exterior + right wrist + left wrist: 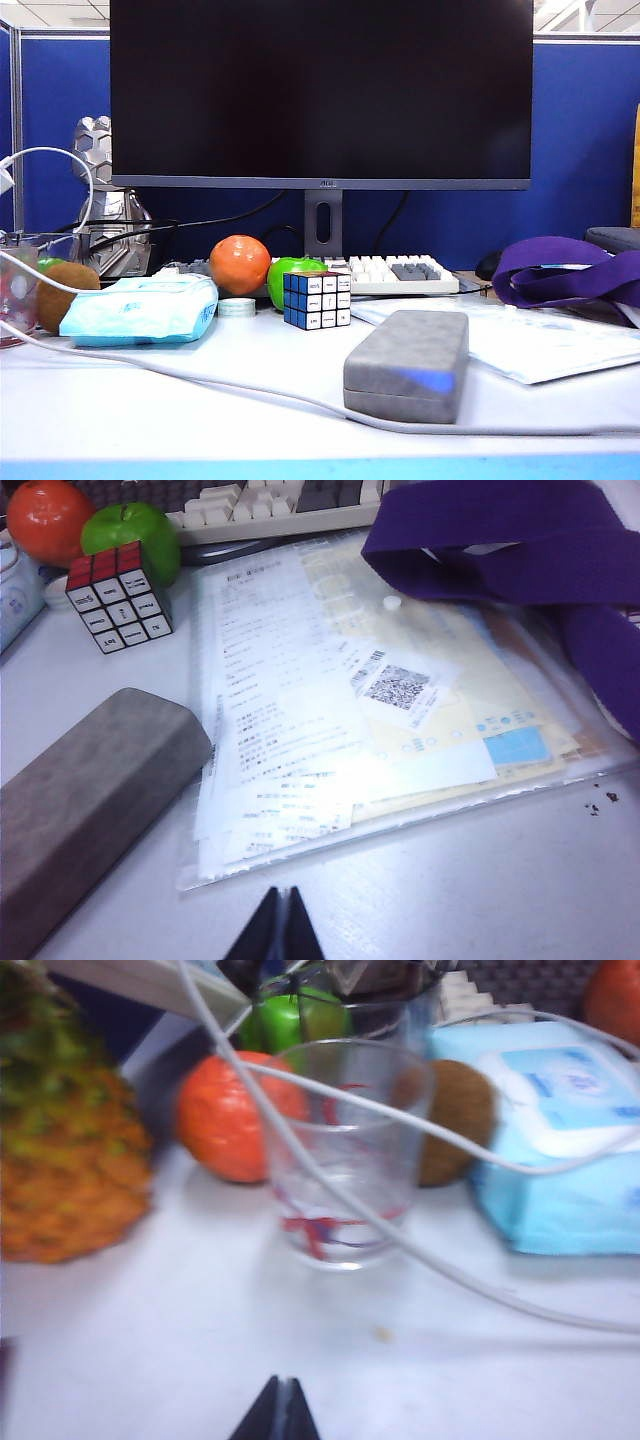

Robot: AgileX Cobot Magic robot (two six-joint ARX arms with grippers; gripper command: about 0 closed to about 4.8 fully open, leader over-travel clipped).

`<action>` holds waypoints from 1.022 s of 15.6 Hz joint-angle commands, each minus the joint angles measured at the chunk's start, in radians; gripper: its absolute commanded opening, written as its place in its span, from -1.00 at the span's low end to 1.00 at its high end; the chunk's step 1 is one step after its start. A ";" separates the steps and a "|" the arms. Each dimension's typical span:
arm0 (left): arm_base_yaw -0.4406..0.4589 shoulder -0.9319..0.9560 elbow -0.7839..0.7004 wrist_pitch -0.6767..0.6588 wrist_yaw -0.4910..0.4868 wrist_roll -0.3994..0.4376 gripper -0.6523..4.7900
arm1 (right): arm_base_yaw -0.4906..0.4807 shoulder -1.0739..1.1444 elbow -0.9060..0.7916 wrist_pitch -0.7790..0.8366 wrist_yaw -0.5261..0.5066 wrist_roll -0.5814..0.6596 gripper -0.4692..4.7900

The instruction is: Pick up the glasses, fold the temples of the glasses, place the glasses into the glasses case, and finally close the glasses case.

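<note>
While both hover empty, left fingers (279, 1410) and right fingers (279, 922) are pressed together.

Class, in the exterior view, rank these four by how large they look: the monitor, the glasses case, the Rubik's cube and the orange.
1. monitor
2. glasses case, closed; nearest the camera, which enlarges it
3. Rubik's cube and orange: too alike to rank

Office desk: monitor (320, 90), keyboard (395, 272), partition (590, 150)
</note>
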 commanded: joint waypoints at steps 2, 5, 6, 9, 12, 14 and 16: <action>0.079 -0.006 -0.002 -0.036 0.135 -0.026 -0.78 | 0.002 -0.001 0.003 -0.016 0.002 0.004 -0.83; 0.100 -0.085 -0.002 -0.036 0.153 -0.026 -0.78 | 0.002 -0.001 0.003 -0.016 0.002 0.004 -0.83; 0.100 -0.109 -0.002 -0.035 0.152 -0.027 -0.78 | 0.002 -0.001 0.003 -0.016 0.002 0.004 -0.83; 0.100 -0.118 -0.002 -0.028 0.151 -0.029 -0.78 | 0.002 -0.001 0.003 -0.016 0.002 0.004 -0.83; 0.100 -0.118 -0.002 -0.027 0.151 -0.029 -0.78 | 0.002 -0.001 0.003 -0.016 0.002 0.004 -0.83; 0.100 -0.119 -0.002 -0.027 0.151 -0.029 -0.78 | 0.002 -0.001 0.003 -0.016 0.002 0.004 -0.83; 0.100 -0.119 -0.002 -0.027 0.151 -0.029 -0.78 | 0.000 -0.050 0.003 -0.015 0.002 0.004 -0.83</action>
